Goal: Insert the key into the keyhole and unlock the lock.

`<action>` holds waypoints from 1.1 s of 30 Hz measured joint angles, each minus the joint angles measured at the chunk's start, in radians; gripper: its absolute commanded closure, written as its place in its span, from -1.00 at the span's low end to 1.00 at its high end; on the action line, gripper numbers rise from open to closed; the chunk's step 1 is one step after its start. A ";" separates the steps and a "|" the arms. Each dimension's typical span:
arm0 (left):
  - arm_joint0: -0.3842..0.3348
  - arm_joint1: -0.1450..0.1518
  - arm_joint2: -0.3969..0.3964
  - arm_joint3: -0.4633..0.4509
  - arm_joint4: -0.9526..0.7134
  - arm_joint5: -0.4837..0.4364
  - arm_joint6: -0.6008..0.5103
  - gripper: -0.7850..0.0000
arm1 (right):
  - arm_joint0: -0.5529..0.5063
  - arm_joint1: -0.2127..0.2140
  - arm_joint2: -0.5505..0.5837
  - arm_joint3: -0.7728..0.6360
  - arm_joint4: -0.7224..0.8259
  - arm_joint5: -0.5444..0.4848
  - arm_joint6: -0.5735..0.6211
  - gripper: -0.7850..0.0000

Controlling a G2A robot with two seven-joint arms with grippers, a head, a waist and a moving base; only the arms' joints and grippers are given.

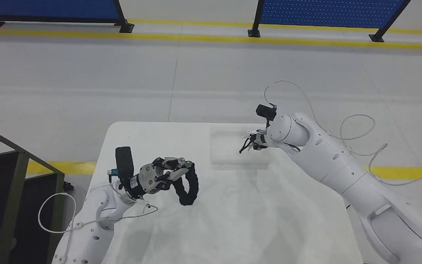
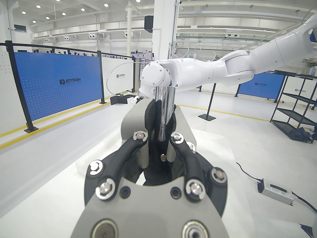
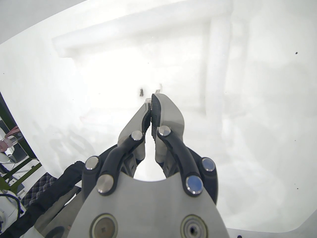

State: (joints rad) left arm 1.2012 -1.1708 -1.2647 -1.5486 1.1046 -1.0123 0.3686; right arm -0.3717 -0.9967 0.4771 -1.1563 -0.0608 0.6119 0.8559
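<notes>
Clamped tight with the left gripper (image 1: pixel 173 173) (image 2: pixel 158 118) on the lock (image 1: pixel 195 183) (image 2: pixel 164 100): chrome barrel pinched between the 2 black finger pads, aimed away from the wrist toward the other arm, with a black cable loop curling out beyond the fingertips. Held clear of the table (image 1: pixel 277 218), above its near left part. Pressed together at the right gripper (image 1: pixel 249 143) (image 3: pixel 151 100) (image 2: pixel 135 99), with only a sliver of a gap along the ribbed pads and a thin silvery piece, by its look the key (image 3: pixel 157 91), poking out just past the tips; too small to read its shape. Poised over a shallow white foam tray (image 1: pixel 224 134) (image 3: pixel 148 13) at the far middle of the table, pointing down at the tray's floor, contact with it not discernible. Just beyond those tips, on the tray floor, a small dark speck (image 3: pixel 141 92), too tiny to identify. Well apart, then: key and right gripper over the tray, lock and left gripper nearer the robot and off to the left, bare white tabletop between the 2. From the left wrist, beyond the barrel's shiny end, the right arm's white forearm stretched across, its gripper showing close beside the barrel's tip. Farther out on the floor: blue perforated barrier panels (image 1: pixel 59 10) (image 2: pixel 57 85) on black posts, yellow floor lines (image 1: pixel 198 37), a black shelving rack (image 2: pixel 294 105), and a grey power brick (image 2: pixel 276 190) with its cable beside the table.
</notes>
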 measured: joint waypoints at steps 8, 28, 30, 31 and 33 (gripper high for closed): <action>0.000 0.000 0.000 0.000 0.000 0.000 0.000 1.00 | -0.005 -0.012 0.010 0.014 -0.027 0.003 0.011 1.00; 0.000 0.000 0.000 0.000 0.000 0.000 0.000 1.00 | -0.026 -0.075 0.015 0.060 -0.066 0.047 -0.042 1.00; 0.000 0.000 0.000 0.000 0.000 0.000 0.000 1.00 | -0.026 -0.081 0.018 0.065 -0.069 0.049 -0.046 1.00; 0.000 0.000 0.000 0.000 0.000 0.000 0.000 1.00 | -0.027 -0.083 0.019 0.067 -0.071 0.050 -0.046 1.00; 0.000 0.000 0.000 0.000 0.000 0.000 0.000 1.00 | -0.026 -0.087 0.023 0.074 -0.075 0.049 -0.044 0.29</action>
State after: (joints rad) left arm 1.2012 -1.1708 -1.2647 -1.5486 1.1046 -1.0123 0.3686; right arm -0.3974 -1.0834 0.5004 -1.0827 -0.1360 0.6611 0.8122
